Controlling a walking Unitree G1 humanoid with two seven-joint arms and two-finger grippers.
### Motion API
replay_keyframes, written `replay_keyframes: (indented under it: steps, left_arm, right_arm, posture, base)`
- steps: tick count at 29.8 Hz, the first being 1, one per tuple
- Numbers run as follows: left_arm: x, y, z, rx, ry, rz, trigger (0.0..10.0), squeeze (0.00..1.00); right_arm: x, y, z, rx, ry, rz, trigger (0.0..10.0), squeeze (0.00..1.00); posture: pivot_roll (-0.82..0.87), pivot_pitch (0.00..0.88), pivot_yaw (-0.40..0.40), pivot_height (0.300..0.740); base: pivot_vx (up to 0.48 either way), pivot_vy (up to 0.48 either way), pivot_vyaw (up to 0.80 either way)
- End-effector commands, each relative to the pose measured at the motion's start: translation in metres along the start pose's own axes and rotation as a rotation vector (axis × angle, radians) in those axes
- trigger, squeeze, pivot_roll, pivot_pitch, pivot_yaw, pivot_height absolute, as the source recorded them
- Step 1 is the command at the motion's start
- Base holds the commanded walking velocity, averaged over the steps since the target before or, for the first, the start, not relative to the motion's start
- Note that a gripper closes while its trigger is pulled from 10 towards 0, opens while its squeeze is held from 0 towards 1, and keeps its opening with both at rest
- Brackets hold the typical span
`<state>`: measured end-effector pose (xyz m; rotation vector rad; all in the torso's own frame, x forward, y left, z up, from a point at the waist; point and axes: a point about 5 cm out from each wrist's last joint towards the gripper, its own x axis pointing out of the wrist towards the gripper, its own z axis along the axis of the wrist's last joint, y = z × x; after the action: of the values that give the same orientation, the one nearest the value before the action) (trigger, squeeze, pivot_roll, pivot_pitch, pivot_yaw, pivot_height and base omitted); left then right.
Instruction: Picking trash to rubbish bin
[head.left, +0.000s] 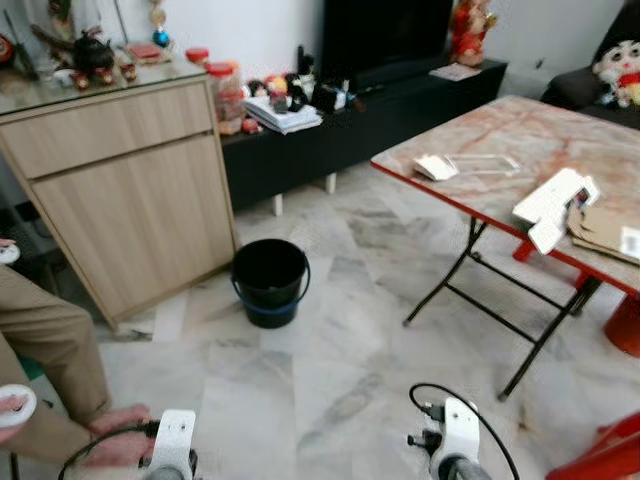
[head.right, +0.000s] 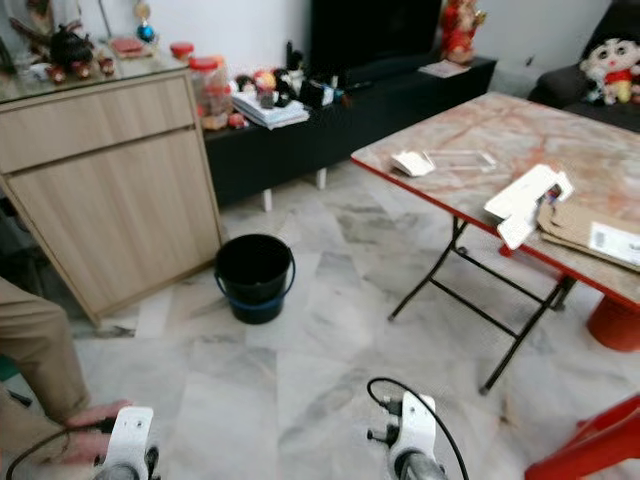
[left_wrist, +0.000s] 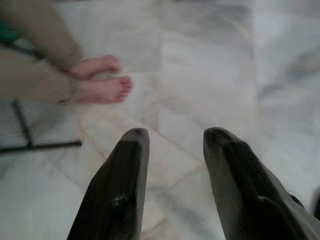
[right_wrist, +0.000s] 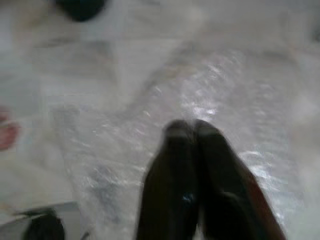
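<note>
A black bucket stands on the marble floor beside the wooden cabinet; it is the dark blob in the right wrist view. My right gripper is shut on a sheet of clear plastic wrap that hangs crinkled around its fingers above the floor. My left gripper is open with nothing between its fingers, high above the floor near a person's bare feet. Both white wrists, the left and the right, show at the near edge of the eye views.
A folding table with a red rim stands on the right, carrying white paper packets, cardboard and clear plastic. A person in tan trousers sits at the left. A low black TV bench runs along the far wall.
</note>
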<state>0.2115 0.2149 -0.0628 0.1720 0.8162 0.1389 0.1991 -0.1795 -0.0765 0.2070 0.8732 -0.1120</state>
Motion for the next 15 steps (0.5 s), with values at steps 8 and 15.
replay_keyframes:
  steps: [8, 15]
  left_arm:
    - [-0.0036, 0.0066, -0.0163, 0.005, 0.052, 0.013, 10.0, 0.00]
    - [-0.0040, 0.0072, -0.0177, 0.011, 0.054, 0.011, 10.0, 0.00]
  right_arm:
    - [0.0010, 0.0052, 0.0023, -0.001, -0.007, 0.007, 10.0, 0.00]
    - [0.0001, 0.0026, -0.0014, -0.006, 0.006, 0.000, 10.0, 0.00]
  posture:
    - [0.02, 0.000, -0.001, 0.740]
    - [0.02, 0.000, 0.003, 0.740]
  base:
    - [0.340, 0.000, 0.00]
    - [0.340, 0.000, 0.00]
